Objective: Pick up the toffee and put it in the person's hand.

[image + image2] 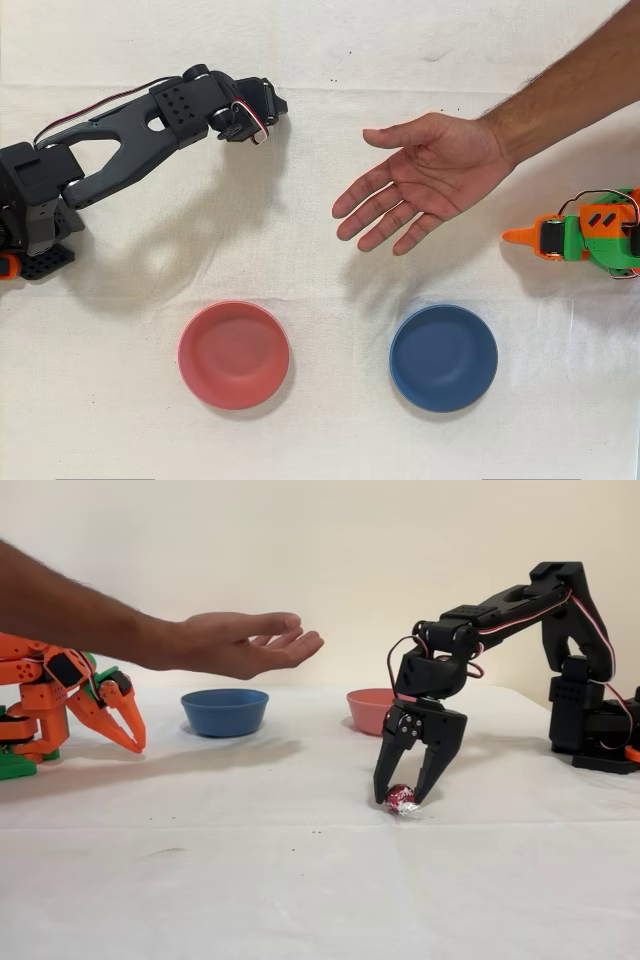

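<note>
Overhead first: black arm [130, 130] reaching from nine o'clock toward the centre, wrist pointed straight down, so the gripper [248, 122] and anything beneath it hidden under the servo housing; opening impossible to tell from here. Person's hand [420, 180] held palm up at about two o'clock from the middle of the cloth, fingers spread toward the black arm, presumably waiting as a landing place. Red bowl [233, 354] at seven o'clock and blue bowl [443, 357] at five o'clock, both apparently apart from the job. Orange arm [585, 235] idle at three o'clock.

Then the fixed side view: gripper [402, 798] lowered to the tablecloth [250, 880], jaws parted and straddling the toffee [400, 799], one finger on either side, tips at the cloth. Wrapper seemingly touched or nearly touched by the fingers, yet not lifted; candy resting on the cloth at roughly five o'clock of the frame centre. Placement like this likely meant for a closing pinch. Hand [240, 643] hovering well above the table at ten o'clock, well apart from the toffee, cupped slightly to receive.
</note>
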`<state>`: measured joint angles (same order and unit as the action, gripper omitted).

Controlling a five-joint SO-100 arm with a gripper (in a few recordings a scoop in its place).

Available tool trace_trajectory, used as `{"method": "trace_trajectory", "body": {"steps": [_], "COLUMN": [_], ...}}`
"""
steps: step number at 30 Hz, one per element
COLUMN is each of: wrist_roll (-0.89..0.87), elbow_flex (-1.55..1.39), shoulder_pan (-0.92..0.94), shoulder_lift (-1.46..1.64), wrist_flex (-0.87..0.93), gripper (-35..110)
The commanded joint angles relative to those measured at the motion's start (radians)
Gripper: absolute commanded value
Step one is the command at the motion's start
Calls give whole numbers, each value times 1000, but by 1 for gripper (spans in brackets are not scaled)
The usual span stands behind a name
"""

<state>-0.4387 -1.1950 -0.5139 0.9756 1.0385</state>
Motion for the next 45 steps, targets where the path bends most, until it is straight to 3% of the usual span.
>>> {"method": "trace_trajectory", "body": {"steps": [1,22,45], "wrist_roll": [9,100,189], "elbow_flex": [49,250,390], "shoulder_pan": [-25,8,193], "shoulder_lift": [44,130,281], "wrist_flex": [-8,123,187], "gripper": [17,18,18]}}
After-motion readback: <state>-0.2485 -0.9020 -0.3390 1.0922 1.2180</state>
